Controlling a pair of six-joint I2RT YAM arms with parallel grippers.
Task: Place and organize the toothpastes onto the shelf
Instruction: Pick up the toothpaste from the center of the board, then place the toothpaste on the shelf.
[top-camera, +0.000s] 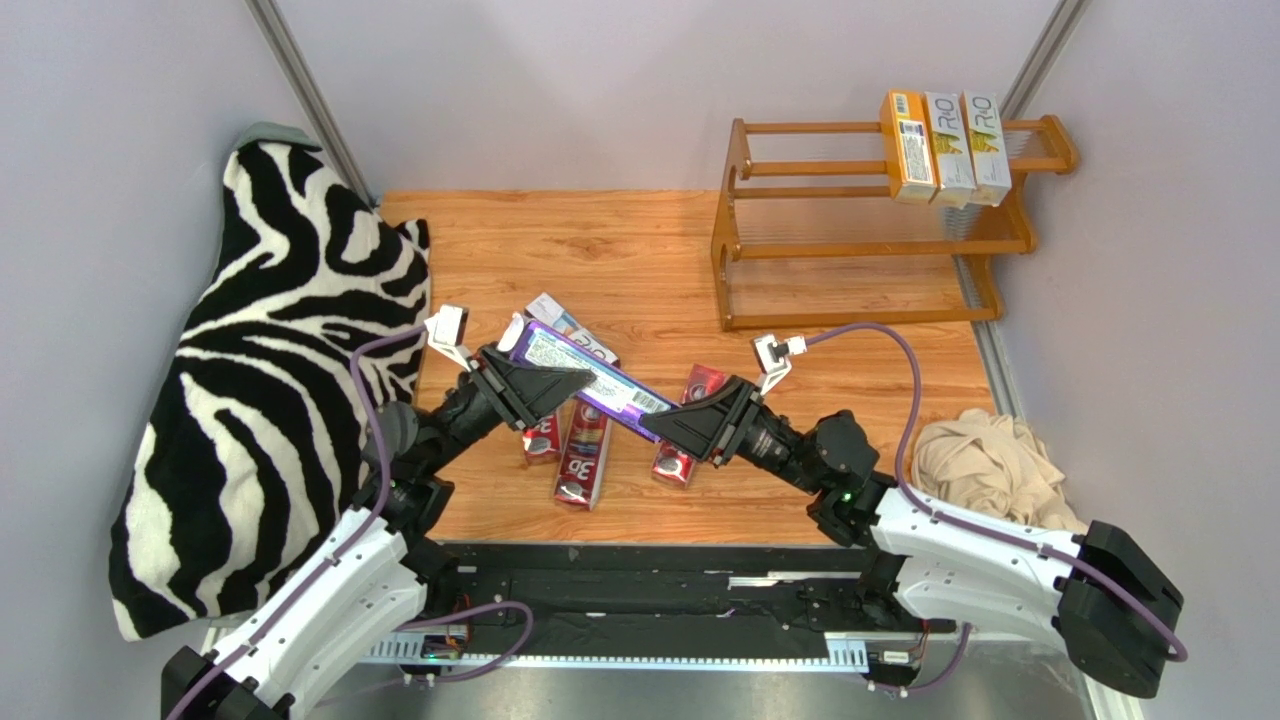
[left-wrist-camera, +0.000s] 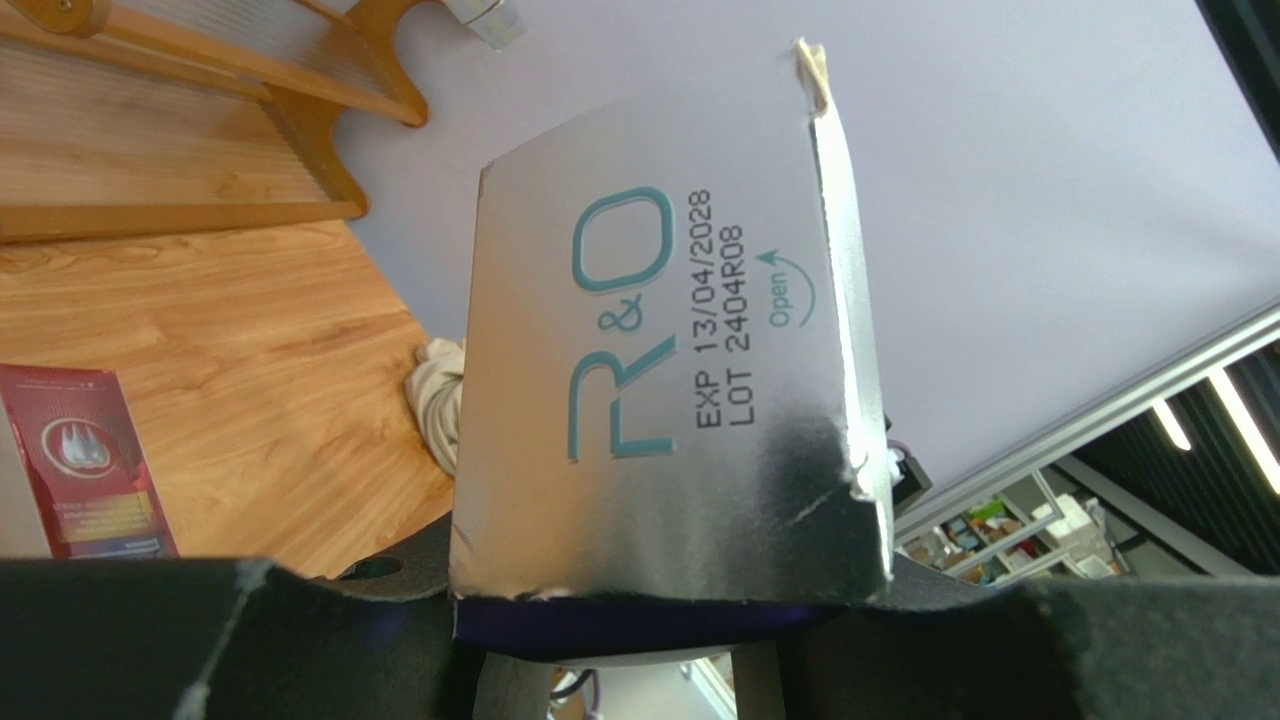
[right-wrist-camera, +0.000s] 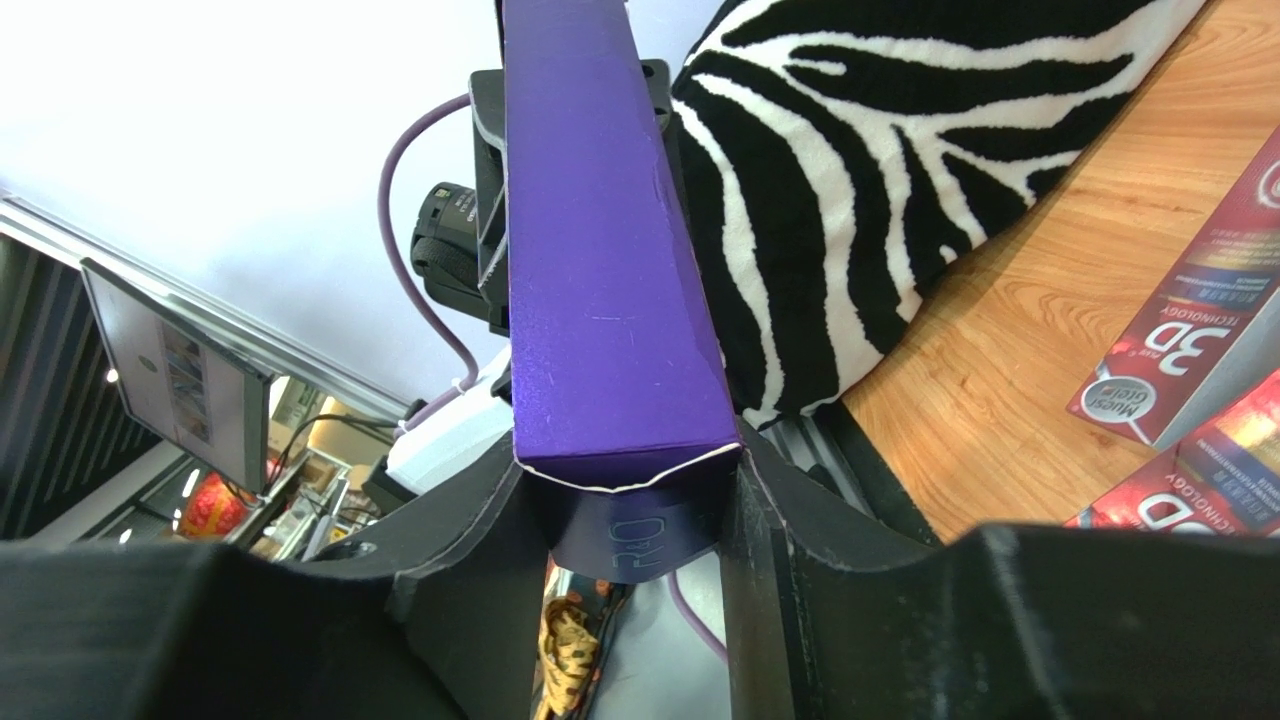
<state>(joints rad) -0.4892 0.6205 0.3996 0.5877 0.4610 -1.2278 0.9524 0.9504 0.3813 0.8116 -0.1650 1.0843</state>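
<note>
Purple carton (top-camera: 589, 375) gripped at both ends above the counter (top-camera: 631, 255).
The left jaws pinch the carton's left end and the right jaws are clamped on its right end, so it hangs slanted over red cartons (top-camera: 580, 458) that lie on the near part of the wooden counter. The shelf (top-camera: 879, 248) stands at the far right of the counter. Three cartons (top-camera: 947, 146) lie side by side at the right end of its top tier.

The purple carton (top-camera: 589, 375) hides parts of the red cartons (top-camera: 580, 459) beneath.
</note>
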